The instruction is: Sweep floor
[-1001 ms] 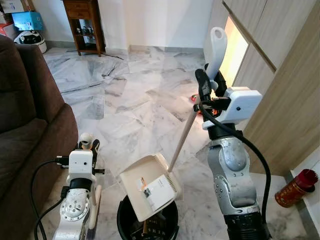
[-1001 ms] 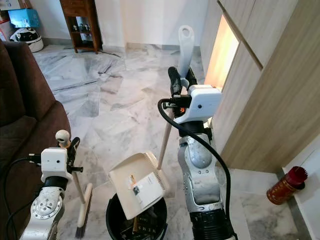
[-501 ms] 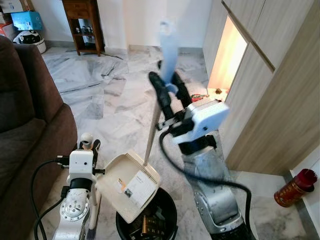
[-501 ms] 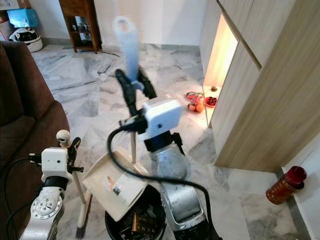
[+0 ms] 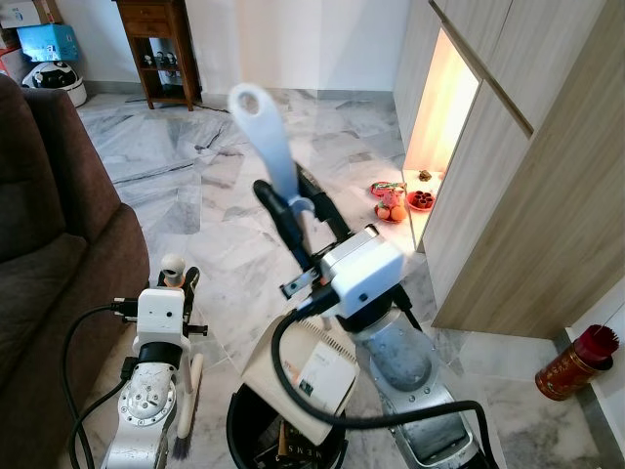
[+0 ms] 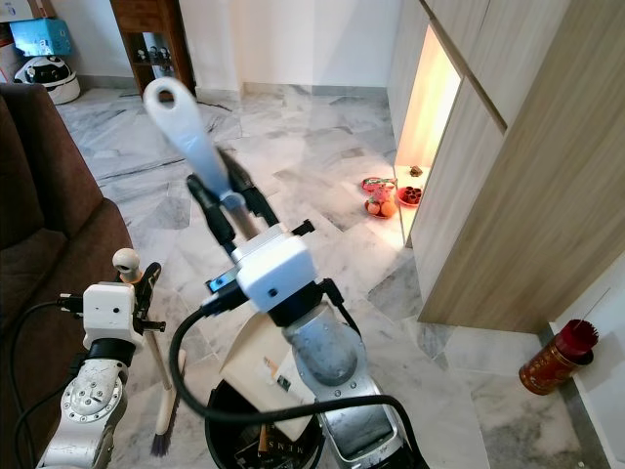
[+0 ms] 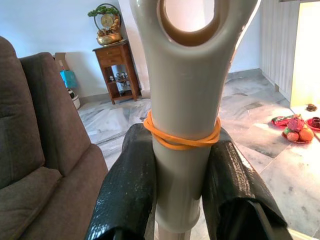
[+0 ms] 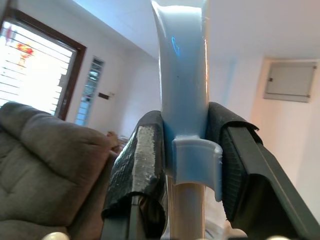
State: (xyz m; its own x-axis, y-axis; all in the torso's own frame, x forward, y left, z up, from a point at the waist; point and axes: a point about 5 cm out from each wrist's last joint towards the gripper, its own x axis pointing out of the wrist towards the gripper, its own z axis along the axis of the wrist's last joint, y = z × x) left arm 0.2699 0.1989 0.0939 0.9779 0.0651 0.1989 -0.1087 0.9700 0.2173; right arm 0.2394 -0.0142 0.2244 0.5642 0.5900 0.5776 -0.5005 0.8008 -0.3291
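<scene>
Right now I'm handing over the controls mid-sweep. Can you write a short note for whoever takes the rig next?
Left hand: shut on the broom handle, broom upright beside the sofa, bristles on the floor.
Right hand: shut on the dustpan handle, dustpan tilted over the black bin.
Done: some litter lies in the bin.
Left: whether the pan is fully emptied can't be seen; check it, then carry on sweeping.

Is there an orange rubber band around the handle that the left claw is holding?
Yes, an orange rubber band is wrapped around the pale broom handle, just above the left claw.
</scene>
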